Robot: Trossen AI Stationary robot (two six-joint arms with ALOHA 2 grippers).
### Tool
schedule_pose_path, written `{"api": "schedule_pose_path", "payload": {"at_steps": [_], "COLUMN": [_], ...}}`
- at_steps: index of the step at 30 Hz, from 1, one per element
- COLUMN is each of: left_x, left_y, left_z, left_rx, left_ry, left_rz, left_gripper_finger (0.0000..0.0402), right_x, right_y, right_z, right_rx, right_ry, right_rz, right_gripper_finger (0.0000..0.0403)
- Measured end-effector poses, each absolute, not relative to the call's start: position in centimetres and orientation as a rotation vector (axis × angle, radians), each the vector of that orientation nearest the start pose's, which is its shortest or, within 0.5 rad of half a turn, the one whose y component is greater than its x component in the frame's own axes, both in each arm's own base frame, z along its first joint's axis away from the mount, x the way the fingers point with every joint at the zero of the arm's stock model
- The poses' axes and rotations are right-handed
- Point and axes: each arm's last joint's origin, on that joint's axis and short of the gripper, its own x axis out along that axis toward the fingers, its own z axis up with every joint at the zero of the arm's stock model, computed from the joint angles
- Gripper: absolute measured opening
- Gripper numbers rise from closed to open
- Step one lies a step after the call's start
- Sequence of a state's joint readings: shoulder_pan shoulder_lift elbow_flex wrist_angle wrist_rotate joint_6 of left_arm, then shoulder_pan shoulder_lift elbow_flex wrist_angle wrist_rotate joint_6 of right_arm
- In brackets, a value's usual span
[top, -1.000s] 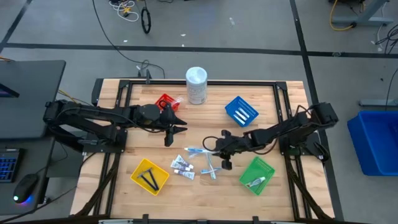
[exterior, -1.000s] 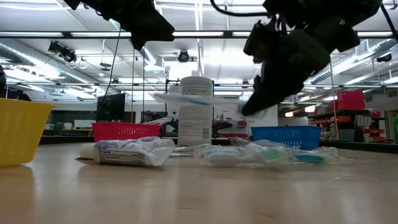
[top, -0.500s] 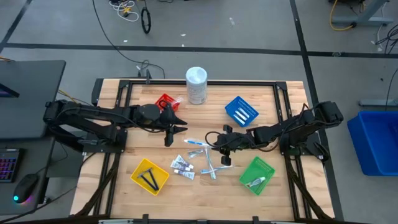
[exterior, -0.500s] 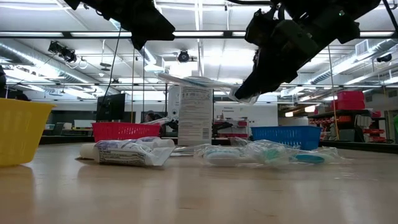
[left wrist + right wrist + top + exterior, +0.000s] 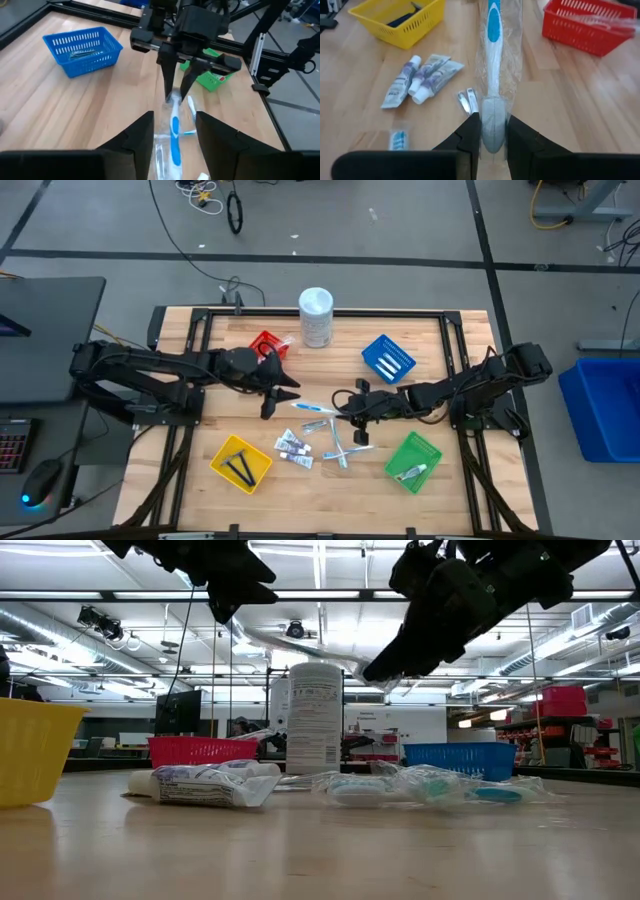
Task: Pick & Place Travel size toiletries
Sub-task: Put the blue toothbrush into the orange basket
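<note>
So the wooden table (image 5: 200, 480) holds four little baskets spread around its edges, likely so each kind of thing gets its own home. The tall white bottle (image 5: 316, 317) stands at the far edge, out of the way. The red basket (image 5: 266, 343) sits near it, the blue basket (image 5: 388, 359) is on the right side, the green basket (image 5: 412, 461) is at the front right, and the yellow basket (image 5: 241, 462) is at the front left with black pieces inside. The right gripper (image 5: 350, 406) is above the middle of the table, and its fingers are squeezed on one end of a wrapped toothbrush (image 5: 492, 60), holding it up in the air tilted, with its free end higher. The left gripper (image 5: 173, 131) is right at the other end, with its fingers spread apart on both sides of the wrapper, not touching yet. It looks like a hand-over. Small white tubes (image 5: 293, 448) and other sticks (image 5: 335, 448) lie on the table below.
</note>
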State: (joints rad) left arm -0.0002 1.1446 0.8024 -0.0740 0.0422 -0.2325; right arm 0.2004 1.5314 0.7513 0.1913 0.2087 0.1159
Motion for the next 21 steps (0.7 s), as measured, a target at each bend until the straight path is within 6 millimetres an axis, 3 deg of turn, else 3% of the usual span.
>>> {"api": "schedule_pose_path", "payload": {"at_steps": [9,21], "left_x": [24.9,24.8], "left_y": [-0.2,-0.2], "left_z": [27.7,27.5], "left_rx": [-0.276,-0.287], "left_ry": [0.446,0.471], "left_rz": [-0.011,-0.008], "left_gripper_finger": [0.0199,0.0193], "right_x": [30.5,30.8], "right_y": [5.3,5.1], "right_z": [19.0,19.6], "right_rx": [-0.029,-0.03], "right_ry": [0.5,0.435], "right_rz": [-0.097,-0.114], "right_gripper_finger": [0.0073,0.0073]}}
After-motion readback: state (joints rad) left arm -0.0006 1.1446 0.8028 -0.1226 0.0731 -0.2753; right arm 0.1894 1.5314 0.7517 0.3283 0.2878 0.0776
